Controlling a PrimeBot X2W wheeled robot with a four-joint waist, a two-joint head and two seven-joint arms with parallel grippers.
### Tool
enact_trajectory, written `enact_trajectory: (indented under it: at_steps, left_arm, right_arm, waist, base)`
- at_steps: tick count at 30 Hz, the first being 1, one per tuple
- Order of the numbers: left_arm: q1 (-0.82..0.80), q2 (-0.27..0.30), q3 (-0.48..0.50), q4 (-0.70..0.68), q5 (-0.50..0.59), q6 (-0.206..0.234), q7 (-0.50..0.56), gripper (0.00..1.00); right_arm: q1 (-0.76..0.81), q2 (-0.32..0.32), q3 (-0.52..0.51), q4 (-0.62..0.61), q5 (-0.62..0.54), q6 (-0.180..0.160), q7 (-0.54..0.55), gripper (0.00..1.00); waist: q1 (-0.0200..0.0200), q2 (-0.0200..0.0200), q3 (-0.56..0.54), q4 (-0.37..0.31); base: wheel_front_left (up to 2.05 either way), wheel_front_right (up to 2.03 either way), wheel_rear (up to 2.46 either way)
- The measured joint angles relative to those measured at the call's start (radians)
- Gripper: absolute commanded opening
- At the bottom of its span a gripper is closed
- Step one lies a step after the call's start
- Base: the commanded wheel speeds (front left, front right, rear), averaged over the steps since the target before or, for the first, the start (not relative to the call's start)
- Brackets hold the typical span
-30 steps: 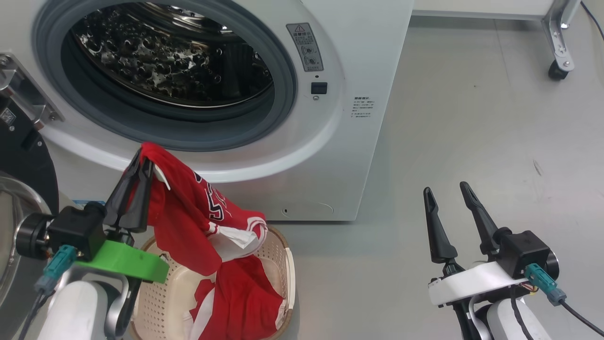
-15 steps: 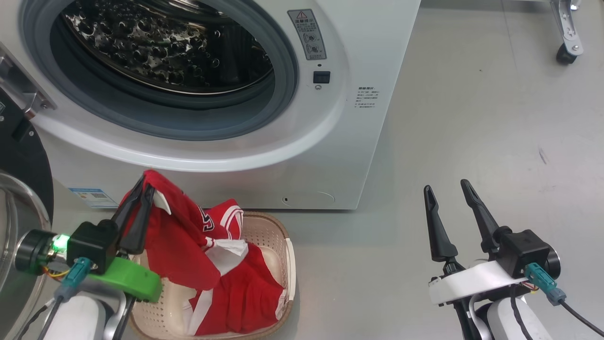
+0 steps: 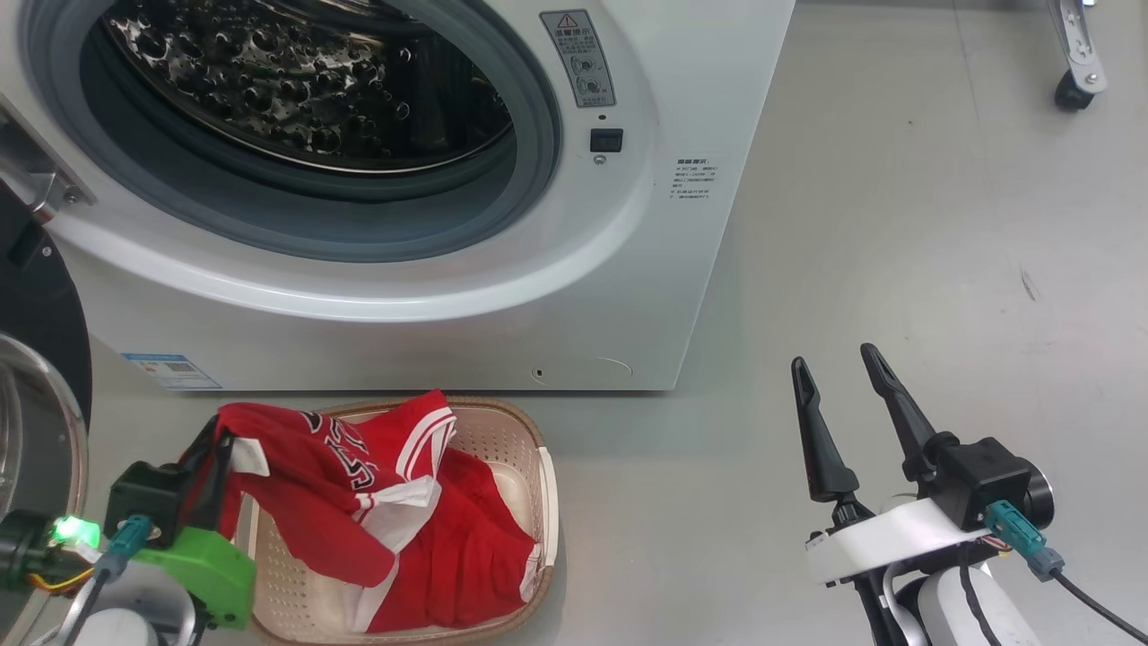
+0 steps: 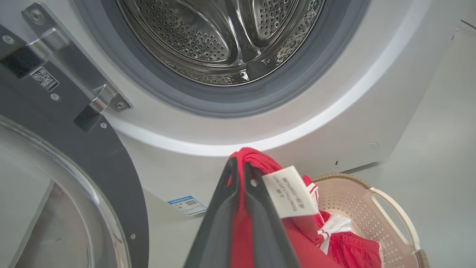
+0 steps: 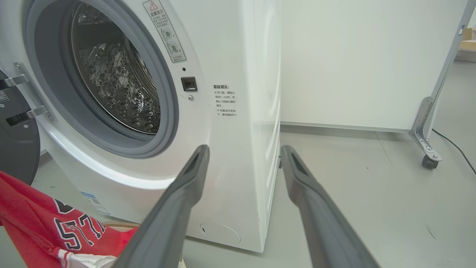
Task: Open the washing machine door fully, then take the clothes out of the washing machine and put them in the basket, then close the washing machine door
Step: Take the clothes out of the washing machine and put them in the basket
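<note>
Left fingers: the left gripper (image 3: 215,441) is clamping a fold of the clothes (image 3: 421,547) above the left rim of the basket (image 3: 548,502), pointing up at the washing machine (image 3: 646,269).
Clothes: draping into the basket, long axis running from the held fold to the basket's near right corner.
Basket: sitting on the floor (image 3: 897,224) before the machine, seemingly lengthwise from left to right.
Door: the washing machine door (image 3: 40,323) is standing open.
Right fingers: the right gripper (image 3: 832,359) is hovering spread, empty.
</note>
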Motion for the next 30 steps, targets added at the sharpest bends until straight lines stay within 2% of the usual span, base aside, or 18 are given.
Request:
enact_trajectory:
  at_steps: [6,11,16,30]
  left_arm:
    - [0.000,0.033,0.019,0.034,0.002,0.006,0.018,0.00]
    - [-0.004,0.036,-0.014,0.052,0.025,0.002,0.040,0.00]
    - [-0.019,0.020,-0.072,0.084,0.025,-0.019,0.070,0.00]
    - [-0.132,-0.030,-0.132,0.185,0.023,-0.040,0.114,0.00]
  right_arm:
    - [-0.008,0.001,0.005,0.000,-0.001,0.004,0.000,1.00]
    - [-0.021,0.001,0.019,-0.001,-0.007,0.007,0.000,1.00]
    - [-0.043,0.002,0.033,-0.007,-0.007,0.008,0.000,1.00]
    - [-0.101,0.003,0.059,-0.030,-0.007,0.002,0.000,1.00]
  waist:
    - [0.0000,0.0000,0.016,-0.007]
    - [0.0000,0.0000,0.041,-0.019]
    - [0.0000,0.0000,0.079,-0.037]
    - [0.0000,0.0000,0.202,-0.122]
  base:
    - [0.00,0.00,0.00]
    - [0.00,0.00,0.00]
    - [0.00,0.00,0.00]
    - [0.00,0.00,0.00]
